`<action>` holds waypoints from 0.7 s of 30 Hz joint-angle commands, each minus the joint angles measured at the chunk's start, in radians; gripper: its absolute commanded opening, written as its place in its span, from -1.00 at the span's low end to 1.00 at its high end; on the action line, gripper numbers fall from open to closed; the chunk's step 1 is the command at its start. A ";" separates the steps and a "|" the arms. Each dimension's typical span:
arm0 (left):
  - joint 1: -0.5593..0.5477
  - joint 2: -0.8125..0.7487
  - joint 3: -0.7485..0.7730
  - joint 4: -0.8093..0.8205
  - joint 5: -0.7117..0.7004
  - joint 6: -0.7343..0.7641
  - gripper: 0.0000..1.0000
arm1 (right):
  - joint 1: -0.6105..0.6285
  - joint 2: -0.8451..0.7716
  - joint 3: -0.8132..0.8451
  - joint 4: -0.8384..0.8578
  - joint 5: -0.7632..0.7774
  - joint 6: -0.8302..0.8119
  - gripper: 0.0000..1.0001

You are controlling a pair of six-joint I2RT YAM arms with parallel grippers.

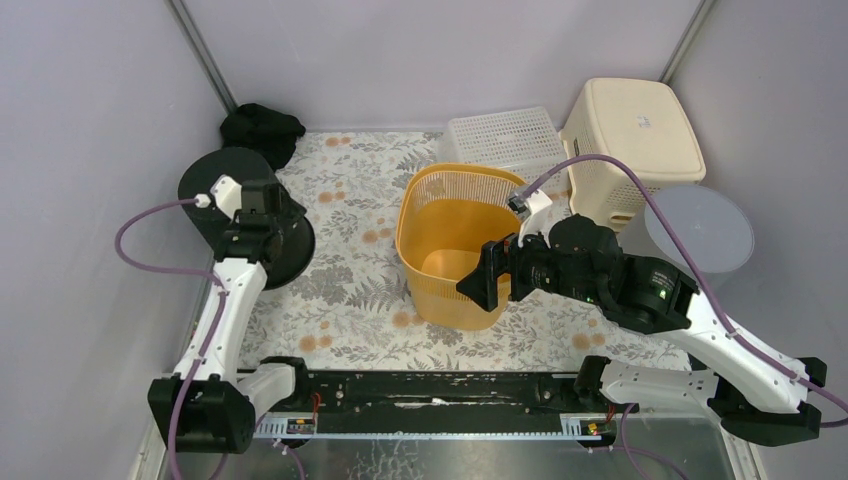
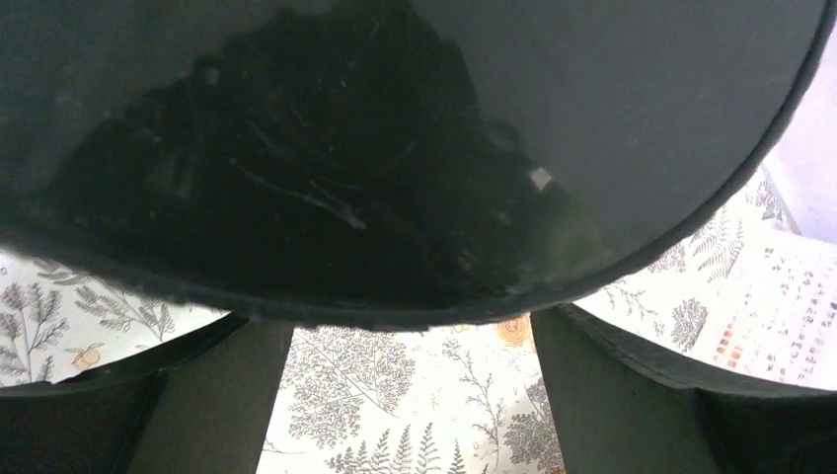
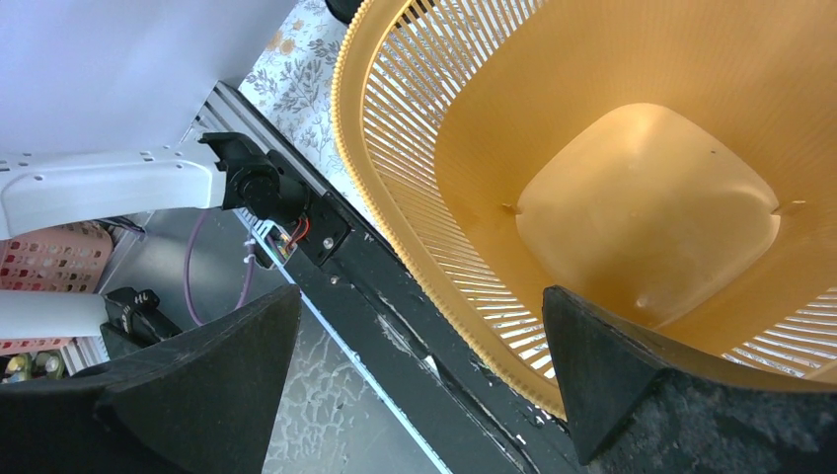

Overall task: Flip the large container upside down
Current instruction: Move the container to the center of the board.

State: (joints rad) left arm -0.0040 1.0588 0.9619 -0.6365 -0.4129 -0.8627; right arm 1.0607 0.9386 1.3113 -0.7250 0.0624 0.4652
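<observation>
Not flipped yet. On the bench the orange basket sits mouth up in the middle. Right gripper spread astride its near rim, no pinch; left gripper spread too, over a black tub

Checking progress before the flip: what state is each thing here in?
orange basket: upright, mouth up, empty.
right end effector: open, straddling the basket's near rim.
left end effector: open, close against the black tub.
cream bin: upside down.
</observation>
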 commanded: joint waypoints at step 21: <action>-0.254 0.001 0.328 -0.089 -0.103 0.121 1.00 | 0.007 -0.016 0.019 -0.009 0.029 0.005 0.99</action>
State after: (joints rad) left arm -0.2428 1.1206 1.1351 -0.5838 -0.3161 -0.7292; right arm 1.0607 0.9352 1.3113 -0.7341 0.0700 0.4667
